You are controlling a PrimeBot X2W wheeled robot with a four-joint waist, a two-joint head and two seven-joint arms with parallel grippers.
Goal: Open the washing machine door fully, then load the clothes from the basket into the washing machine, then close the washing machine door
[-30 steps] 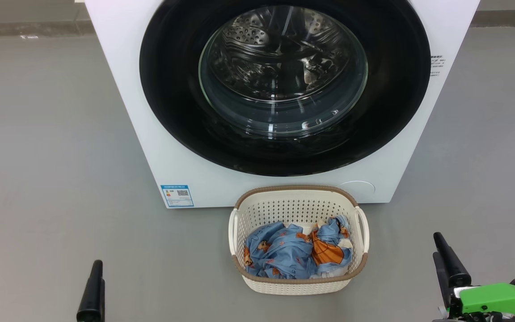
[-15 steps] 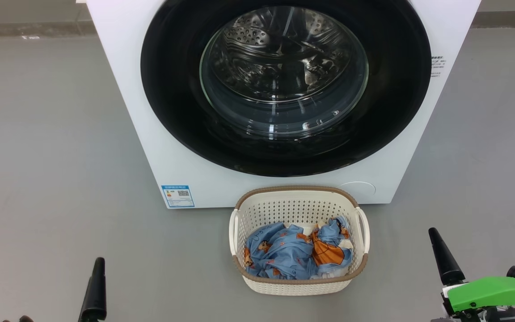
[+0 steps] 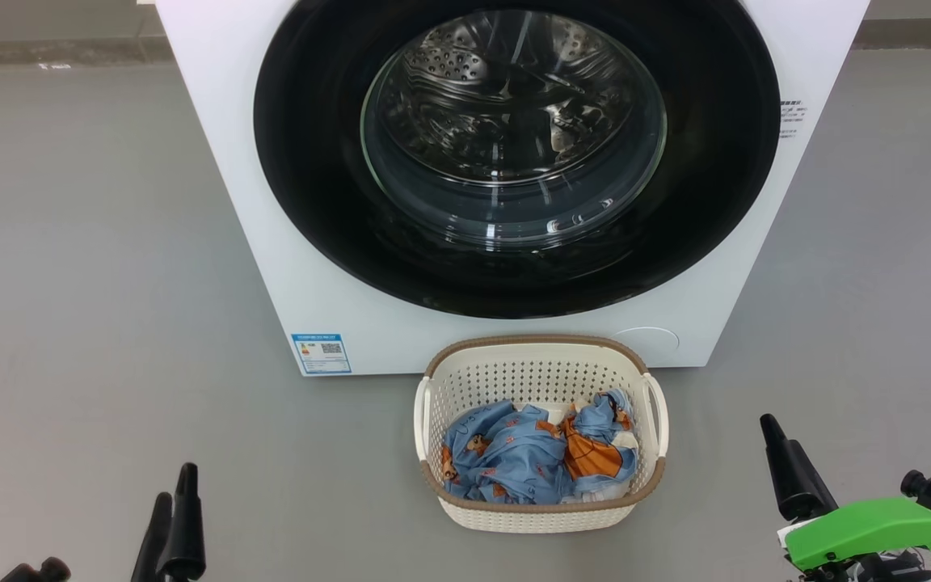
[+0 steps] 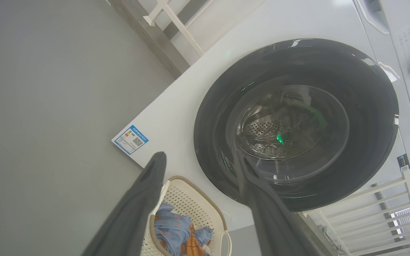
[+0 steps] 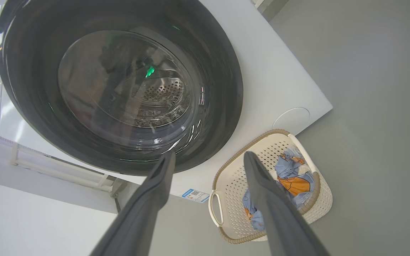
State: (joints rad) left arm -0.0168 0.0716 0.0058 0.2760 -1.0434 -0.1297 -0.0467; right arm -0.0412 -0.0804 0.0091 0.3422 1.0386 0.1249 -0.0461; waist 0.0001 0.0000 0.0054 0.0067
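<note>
The white washing machine (image 3: 227, 162) stands ahead, and the washing machine door (image 3: 312, 162), a black rim around a glass porthole, lies shut flat against its front. On the floor just before it sits the cream basket (image 3: 538, 517) holding the light blue and orange clothes (image 3: 514, 461). My left gripper (image 3: 175, 482) hovers open at the lower left, well left of the basket. My right gripper (image 3: 781, 432) is open at the lower right, right of the basket. In the left wrist view the left gripper (image 4: 199, 156) spreads before the door (image 4: 368, 106), the basket (image 4: 190, 199) and the clothes (image 4: 171, 231). In the right wrist view the right gripper (image 5: 209, 154) gapes before the door (image 5: 30, 89), the basket (image 5: 258, 149) and the clothes (image 5: 294, 181).
Grey floor (image 3: 86, 323) spreads on both sides of the machine. A blue label sticker (image 3: 320, 353) and a round cover (image 3: 645, 339) mark the lower front panel. A white rack (image 4: 386, 199) stands beside the machine, and a wall skirting (image 3: 45, 50) runs behind.
The right gripper has drifted left and turned. The left gripper has turned, its second finger coming into view. Door, basket and clothes are unmoved.
</note>
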